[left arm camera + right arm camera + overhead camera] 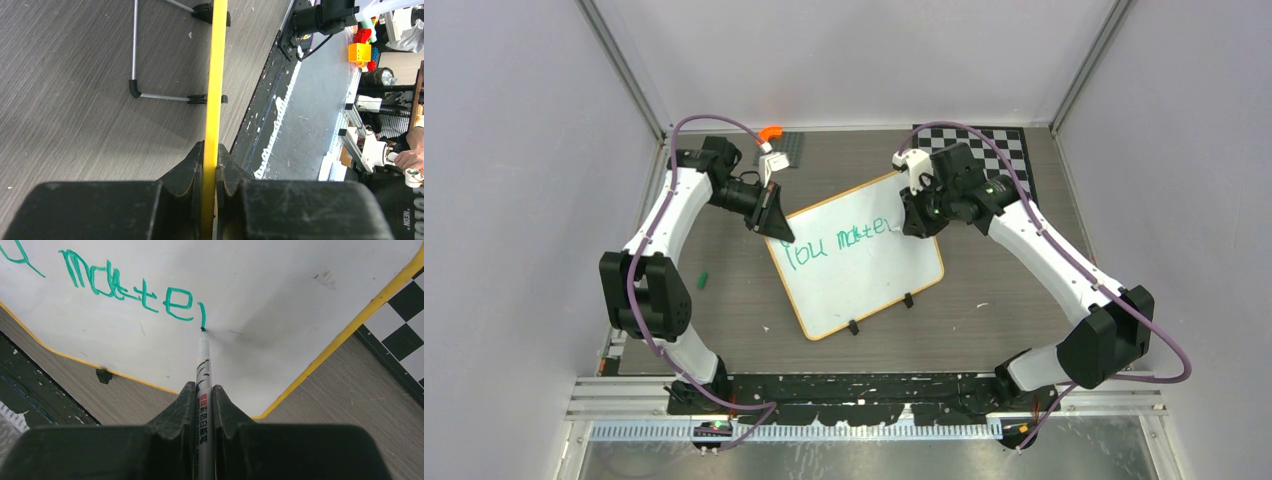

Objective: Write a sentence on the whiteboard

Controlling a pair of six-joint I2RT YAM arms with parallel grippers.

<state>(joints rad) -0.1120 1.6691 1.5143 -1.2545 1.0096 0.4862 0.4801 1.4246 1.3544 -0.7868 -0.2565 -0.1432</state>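
Table (724, 330): grey wood-grain, pale panels around; chequered board (994, 145) at the far right corner
Whiteboard (864, 285): mid-table, skewed, between both arms
Left gripper (210, 150): clamped on its yellow rim, steadying it
Right gripper (202, 390): closed on a marker (204, 365); tip touching the board
Sentence (131, 290): green "You matte" plus a started stroke; the "r" looks in hand; it wants light even pressure, a short curve, a firm left clamp

Left arm (664, 212), right arm (1044, 250): white shells, black joints, purple cables (1172, 345); right gripper (204, 390) scuffed black

One whiteboard (864, 285), one marker (204, 367), two claws (209, 161) (204, 396)
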